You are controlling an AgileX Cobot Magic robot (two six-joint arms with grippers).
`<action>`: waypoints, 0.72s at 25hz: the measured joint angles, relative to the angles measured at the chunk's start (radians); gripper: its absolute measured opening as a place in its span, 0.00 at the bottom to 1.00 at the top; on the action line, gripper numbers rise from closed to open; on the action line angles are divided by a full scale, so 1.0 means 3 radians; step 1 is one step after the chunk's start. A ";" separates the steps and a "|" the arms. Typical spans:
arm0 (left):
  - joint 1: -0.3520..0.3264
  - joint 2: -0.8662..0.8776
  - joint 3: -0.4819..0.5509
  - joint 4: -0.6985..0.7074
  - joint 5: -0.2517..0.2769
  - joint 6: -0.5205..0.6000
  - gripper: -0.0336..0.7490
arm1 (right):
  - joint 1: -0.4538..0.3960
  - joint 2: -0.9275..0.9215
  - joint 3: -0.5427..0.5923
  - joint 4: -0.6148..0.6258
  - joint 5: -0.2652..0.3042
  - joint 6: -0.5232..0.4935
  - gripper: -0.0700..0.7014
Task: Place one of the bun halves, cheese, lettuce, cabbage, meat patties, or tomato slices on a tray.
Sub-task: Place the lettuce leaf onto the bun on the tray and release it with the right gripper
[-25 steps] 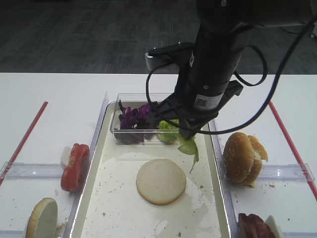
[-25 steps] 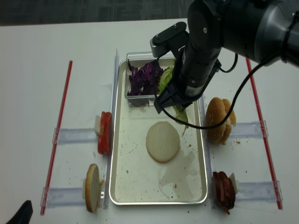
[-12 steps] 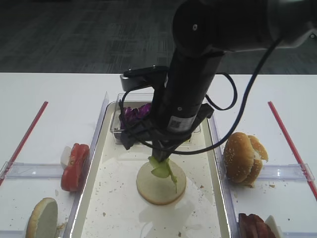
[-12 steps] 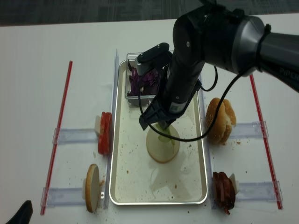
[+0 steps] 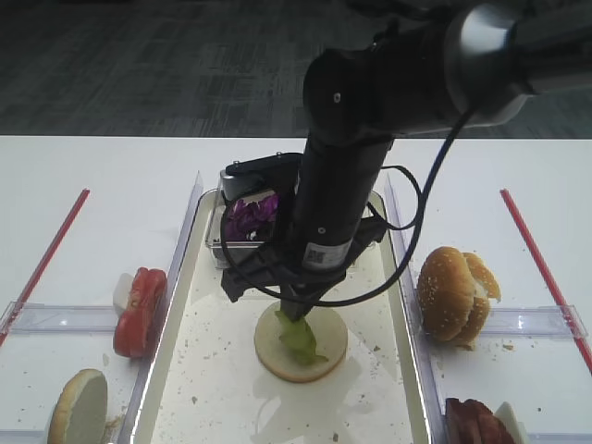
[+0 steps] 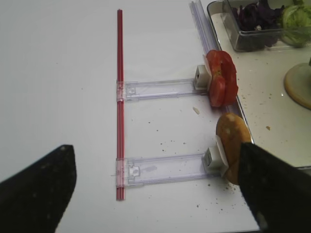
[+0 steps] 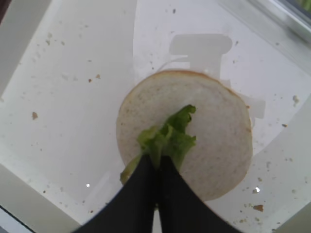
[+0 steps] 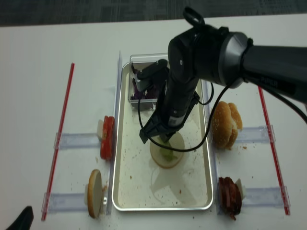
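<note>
My right gripper (image 7: 158,164) is shut on a frilly green piece of lettuce (image 7: 170,138). It hangs straight over the pale bun disc (image 7: 218,126), which lies in the middle of the tray (image 7: 68,92). In the high view the lettuce (image 5: 298,338) droops from the gripper (image 5: 294,313) down to the disc (image 5: 331,350). My left gripper (image 6: 155,194) stands open over the bare table left of the tray, with nothing between its fingers. Purple cabbage (image 5: 248,215) sits in the clear box. Tomato slices (image 5: 141,310) stand on the left rack.
Sesame bun domes (image 5: 453,294) stand on a rack right of the tray, with meat patties (image 5: 472,424) nearer the front. A bun half (image 6: 232,145) stands on the left front rack. Red strips (image 8: 64,124) mark both sides. More lettuce (image 6: 295,17) lies in the clear box.
The right arm swung from the clear box toward the front and left with the lettuce in its jaws, and came down over the pale bun disc. The left gripper has not moved.
</note>
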 joint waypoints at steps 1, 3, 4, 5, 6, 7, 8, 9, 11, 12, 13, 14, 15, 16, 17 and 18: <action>0.0000 0.0000 0.0000 0.0000 0.0000 0.0000 0.83 | 0.0000 0.0028 0.0000 0.0000 -0.0002 0.0000 0.16; 0.0000 0.0000 0.0000 0.0000 0.0000 0.0000 0.83 | 0.0000 0.0082 0.0000 -0.0013 -0.0008 0.0000 0.16; 0.0000 0.0000 0.0000 0.0000 0.0000 0.0000 0.83 | 0.0000 0.0105 0.0000 -0.0013 -0.0016 0.0000 0.16; 0.0000 0.0000 0.0000 0.0000 0.0000 0.0000 0.83 | 0.0000 0.0112 0.0000 -0.0021 -0.0023 0.0000 0.16; 0.0000 0.0000 0.0000 0.0000 0.0000 0.0000 0.83 | 0.0000 0.0119 0.0000 -0.0027 -0.0030 -0.0007 0.16; 0.0000 0.0000 0.0000 0.0000 0.0000 0.0000 0.83 | 0.0000 0.0119 0.0000 -0.0027 -0.0029 -0.0024 0.18; 0.0000 0.0000 0.0000 0.0000 0.0000 0.0000 0.83 | 0.0000 0.0119 0.0000 -0.0033 -0.0029 -0.0074 0.21; 0.0000 0.0000 0.0000 0.0000 0.0000 0.0000 0.83 | 0.0000 0.0119 0.0000 -0.0033 -0.0029 -0.0103 0.27; 0.0000 0.0000 0.0000 0.0000 0.0000 0.0000 0.83 | 0.0000 0.0119 0.0000 -0.0040 -0.0023 -0.0134 0.48; 0.0000 0.0000 0.0000 0.0000 0.0000 0.0000 0.83 | 0.0000 0.0119 0.0000 -0.0040 -0.0023 -0.0149 0.60; 0.0000 0.0000 0.0000 0.0000 0.0000 0.0000 0.83 | 0.0000 0.0119 0.0000 -0.0040 -0.0023 -0.0151 0.74; 0.0000 0.0000 0.0000 0.0000 0.0000 0.0000 0.83 | 0.0000 0.0119 0.0000 -0.0040 -0.0023 -0.0151 0.84; 0.0000 0.0000 0.0000 0.0000 0.0000 0.0000 0.83 | 0.0000 0.0119 0.0000 -0.0040 -0.0023 -0.0151 0.89; 0.0000 0.0000 0.0000 0.0000 0.0000 0.0000 0.83 | 0.0000 0.0119 0.0000 -0.0040 -0.0023 -0.0151 0.93; 0.0000 0.0000 0.0000 0.0000 0.0000 0.0000 0.83 | 0.0000 0.0112 0.0000 -0.0040 -0.0023 -0.0151 0.95; 0.0000 0.0000 0.0000 0.0000 0.0000 0.0000 0.83 | 0.0000 0.0107 0.0000 -0.0040 -0.0023 -0.0145 0.97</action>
